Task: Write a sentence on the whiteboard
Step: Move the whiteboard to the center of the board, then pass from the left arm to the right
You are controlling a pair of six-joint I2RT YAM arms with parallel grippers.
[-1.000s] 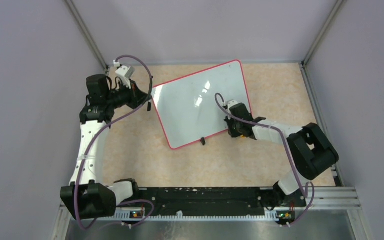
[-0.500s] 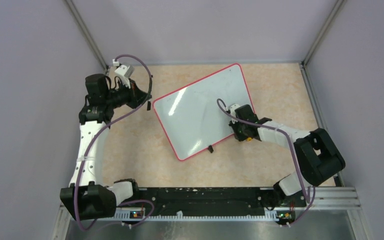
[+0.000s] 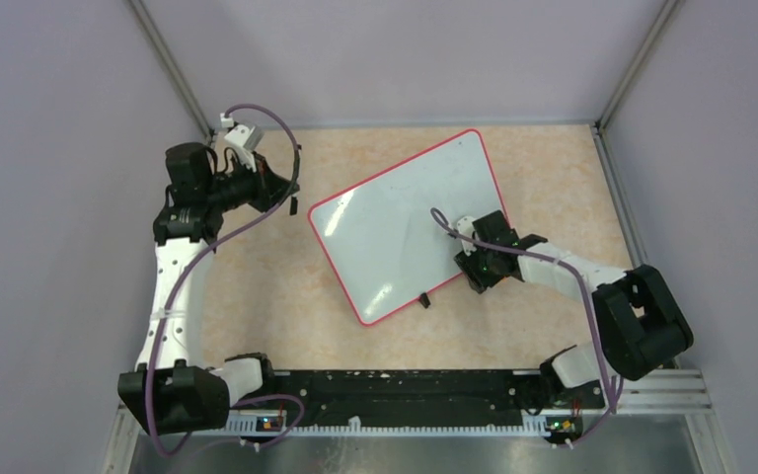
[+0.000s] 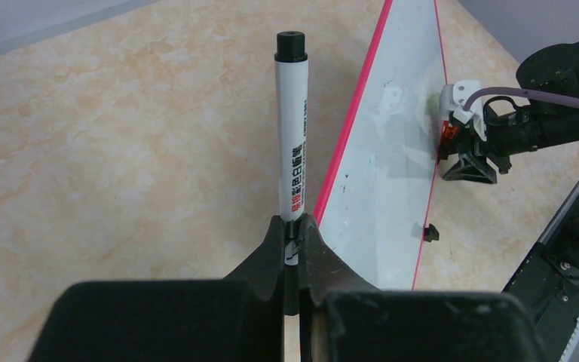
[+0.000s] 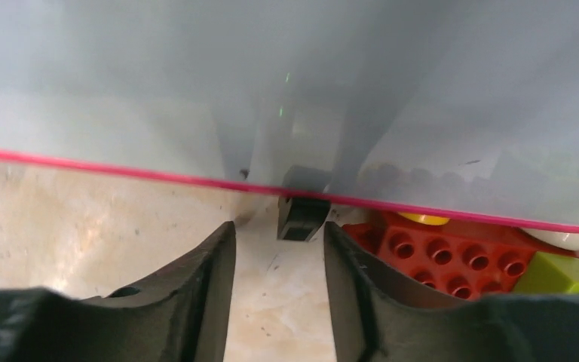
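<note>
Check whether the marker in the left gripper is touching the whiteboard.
Apart. In the left wrist view the marker, clamped in the left gripper, sticks out over the table, with a strip of table showing between it and the red edge of the whiteboard.

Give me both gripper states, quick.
Left gripper: closed, holding the marker.
Right gripper: open, holding nothing; the black foot of the whiteboard sits just ahead of its gap.

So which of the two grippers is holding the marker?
The left gripper: it is shut on the barrel of the white marker. The right gripper is open and empty, at the red edge of the whiteboard.
</note>
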